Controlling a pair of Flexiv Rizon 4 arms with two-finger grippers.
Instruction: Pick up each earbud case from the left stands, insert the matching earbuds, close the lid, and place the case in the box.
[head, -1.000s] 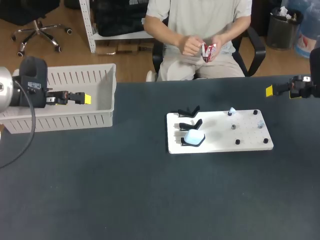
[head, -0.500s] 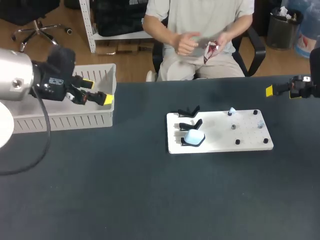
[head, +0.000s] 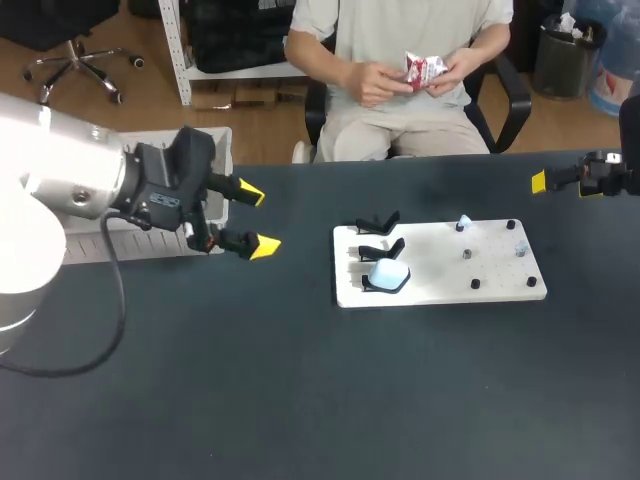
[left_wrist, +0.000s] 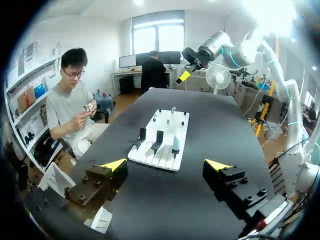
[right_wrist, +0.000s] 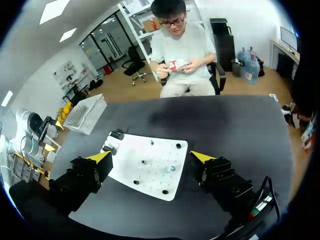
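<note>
A white board (head: 440, 275) lies right of the table's middle. Of the three black stands on its left side, the nearest holds a pale blue earbud case (head: 388, 275); the other two stands (head: 379, 235) are bare. Small pale earbuds (head: 463, 222) sit on pegs at the board's right side. My left gripper (head: 256, 220) hangs open and empty above the table, left of the board. From its wrist the case (left_wrist: 176, 144) shows ahead of the open gripper (left_wrist: 166, 165). My right gripper (head: 545, 181) stays at the far right edge; its wrist view shows it open (right_wrist: 150, 156) above the board (right_wrist: 155, 150).
A grey slatted basket (head: 215, 145) stands at the back left, mostly hidden behind my left arm. In the right wrist view the basket (right_wrist: 87, 112) lies beyond the board. A person sits behind the table, hands off it.
My left arm has swung from over the basket to the right, out over the table toward the board, its gripper still open. The right arm has not moved.
</note>
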